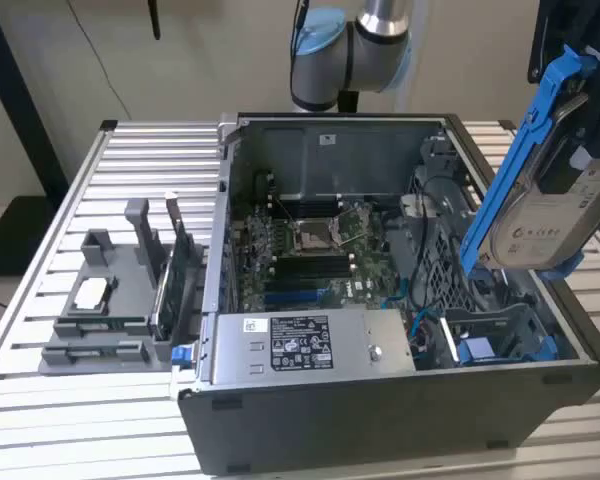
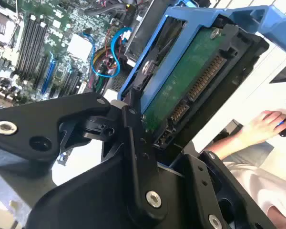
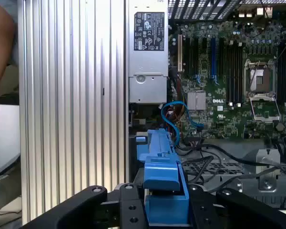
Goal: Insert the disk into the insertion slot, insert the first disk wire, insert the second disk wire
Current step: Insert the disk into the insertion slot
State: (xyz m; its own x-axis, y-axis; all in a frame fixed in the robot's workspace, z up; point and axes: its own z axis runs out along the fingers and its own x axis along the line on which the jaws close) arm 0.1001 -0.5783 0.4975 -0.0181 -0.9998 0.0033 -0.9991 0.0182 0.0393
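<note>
The disk (image 1: 546, 225), a silver-grey drive with a white label in a bright blue carrier frame (image 1: 515, 165), hangs tilted above the open computer case's right side in the exterior view. My gripper (image 2: 167, 148) is shut on it; in the second wrist view a black finger (image 2: 136, 148) presses beside the drive's green circuit board (image 2: 188, 90). The first wrist view has the blue carrier (image 3: 163, 183) clamped in the gripper (image 3: 164, 212). The insertion slot (image 1: 500, 335), a grey bay, lies below the disk. Loose blue disk wires (image 1: 420, 322) curl inside the case.
The case holds a motherboard (image 1: 310, 245) and a grey labelled power supply box (image 1: 300, 345). A grey fixture (image 1: 110, 300) with parts stands on the slatted table (image 1: 130, 160) at the exterior view's left. A person's hand (image 2: 271, 125) rests outside the case.
</note>
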